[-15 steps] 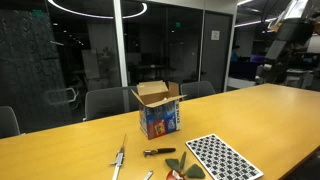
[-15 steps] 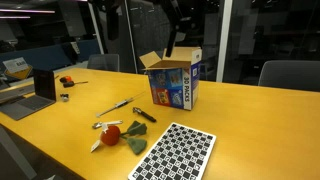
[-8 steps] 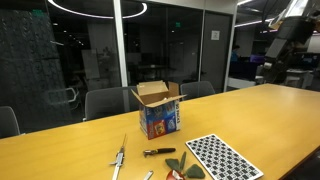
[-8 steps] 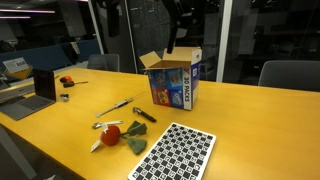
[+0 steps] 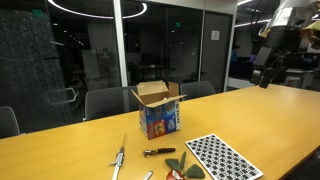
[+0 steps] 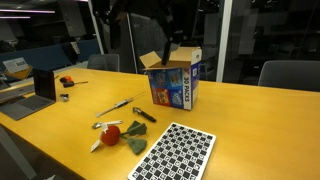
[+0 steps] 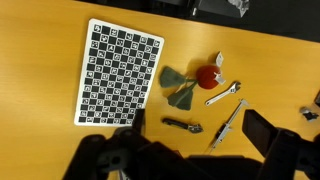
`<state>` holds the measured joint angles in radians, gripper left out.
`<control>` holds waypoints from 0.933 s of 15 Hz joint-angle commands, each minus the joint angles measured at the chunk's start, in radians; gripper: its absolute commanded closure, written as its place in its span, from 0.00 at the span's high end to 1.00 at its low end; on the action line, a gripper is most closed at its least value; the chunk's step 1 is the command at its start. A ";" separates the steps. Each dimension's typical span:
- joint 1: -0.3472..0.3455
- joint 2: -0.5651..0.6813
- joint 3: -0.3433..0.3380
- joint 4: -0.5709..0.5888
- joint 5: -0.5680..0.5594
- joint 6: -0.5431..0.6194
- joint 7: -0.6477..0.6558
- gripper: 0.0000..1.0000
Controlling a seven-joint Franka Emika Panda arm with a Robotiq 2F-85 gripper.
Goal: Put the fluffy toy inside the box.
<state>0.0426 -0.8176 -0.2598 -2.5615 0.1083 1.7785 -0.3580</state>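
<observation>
- table (image 5: 60, 150): long, orange wood, runs across both exterior views; carries all the items below.
- arm (image 5: 285, 25): high up by far end of table in an exterior view, well clear of the top.
- checkered board (image 7: 118, 72): black & white, flat on table near its front edge, well apart from box.
- box (image 6: 177, 82): upright on table, blue printed sides, brown top flaps standing open; mostly hidden behind claw in wrist cam's pic.
- claw (image 7: 195, 150): shows in wrist view as dark blurred fingers along bottom edge, spread wide apart. Grips nothing, touches nothing; only bare table & small items far below in the gap. Hangs high over the table, looking down on board, toy & tools.
- fluffy toy (image 7: 180, 88): green floppy leaves w/ red-orange ball, lying on table outside box. Sits just beside board's long edge; touching or not, can't tell. Well apart from box, far under claw.
- long silver tool (image 7: 228, 125): flat on table, near black-handled tool, angled.
- small silver wrench (image 7: 222, 94): just beside toy's red bit.
- black-handled tool (image 7: 183, 125): flat on table, near toy, btw. toy & box in both exterior views.
</observation>
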 commanded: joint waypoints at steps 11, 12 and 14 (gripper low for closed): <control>0.045 0.624 0.397 0.112 0.327 0.266 0.774 1.00; 0.052 0.658 0.407 0.116 0.355 0.284 0.815 1.00; 0.064 0.725 0.422 0.120 0.396 0.315 0.879 1.00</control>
<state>0.0902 -0.1956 0.1457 -2.4848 0.4453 2.0551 0.4205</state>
